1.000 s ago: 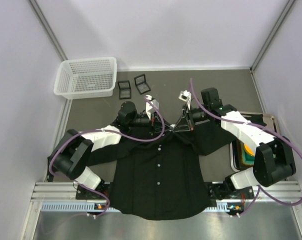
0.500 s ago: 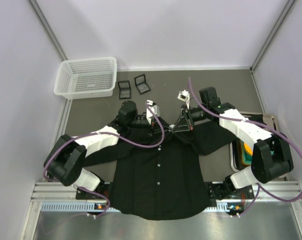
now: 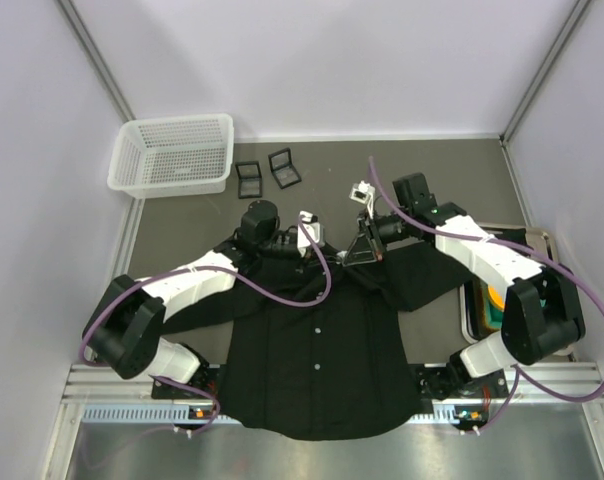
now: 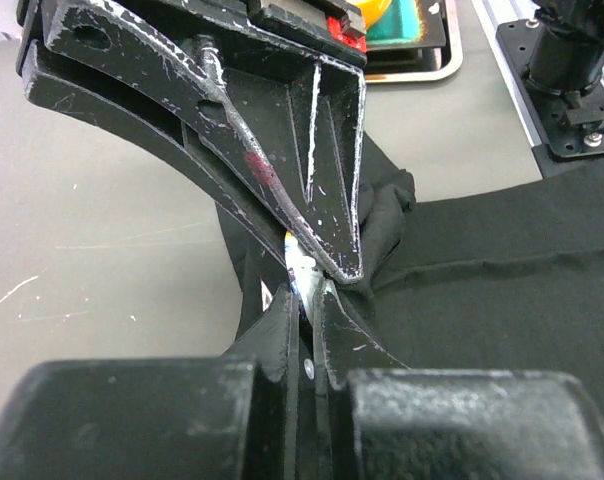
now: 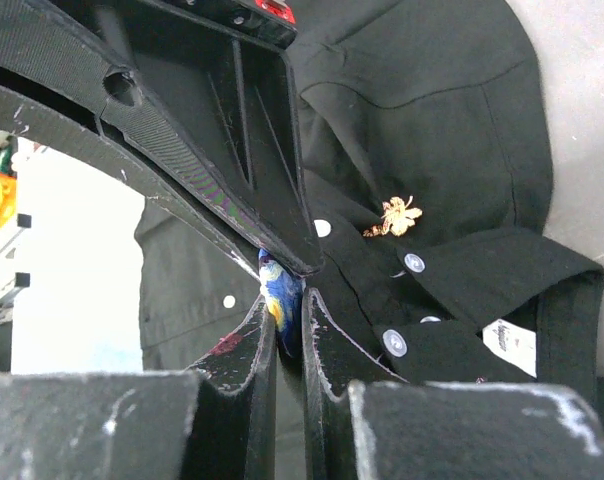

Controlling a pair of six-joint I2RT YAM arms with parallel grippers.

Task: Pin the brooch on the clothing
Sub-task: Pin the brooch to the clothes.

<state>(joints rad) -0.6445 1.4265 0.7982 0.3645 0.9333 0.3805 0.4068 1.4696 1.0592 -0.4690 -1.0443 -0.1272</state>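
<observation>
From above, the black shirt (image 3: 317,350) lies flat on the surface (image 3: 432,180); the left claw (image 4: 302,300) is clenched on a blue thing (image 4: 299,272); the right claw (image 5: 282,315) pinches it too, and a gold brooch (image 5: 396,215) sits on the shirt near the collar.

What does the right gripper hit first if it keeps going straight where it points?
The left gripper, tip to tip with the right gripper, which pinches a small blue piece. Behind it lies the black shirt, depth unclear.
</observation>
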